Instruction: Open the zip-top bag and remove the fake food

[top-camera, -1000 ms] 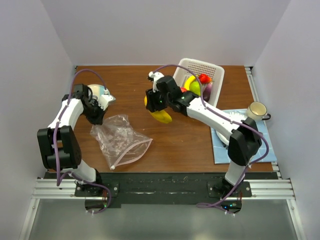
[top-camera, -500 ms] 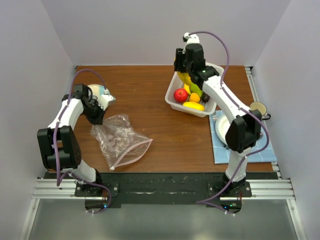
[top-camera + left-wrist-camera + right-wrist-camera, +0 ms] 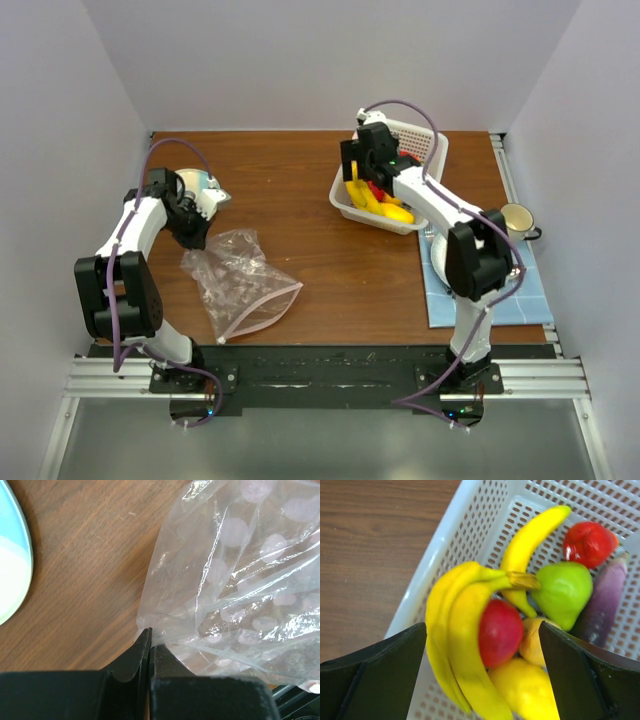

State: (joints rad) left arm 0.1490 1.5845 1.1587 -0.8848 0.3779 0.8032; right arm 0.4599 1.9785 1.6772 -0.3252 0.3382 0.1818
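The clear zip-top bag point(image 3: 240, 283) lies crumpled on the table's left half, its pink zipper edge toward the front. My left gripper point(image 3: 197, 233) is shut on the bag's far corner; the left wrist view shows the black jaws point(image 3: 150, 636) pressed together on the plastic point(image 3: 240, 580). My right gripper point(image 3: 365, 180) hovers open over the white basket point(image 3: 425, 130). Between its spread fingers, a blurred banana bunch point(image 3: 455, 645) sits loose in the basket with the other fake food: a red fruit point(image 3: 500, 632), a green one point(image 3: 563, 592), an eggplant point(image 3: 605, 600).
A blue and white plate point(image 3: 195, 185) lies behind the left gripper, its rim at the left wrist view's edge point(image 3: 10, 565). A blue cloth point(image 3: 490, 290) with a white plate and a cup point(image 3: 515, 218) lies at the right edge.
The right arm carried the bananas from mid-table to the basket, then opened its jaws and let them drop in. The left gripper and the bag have not moved.
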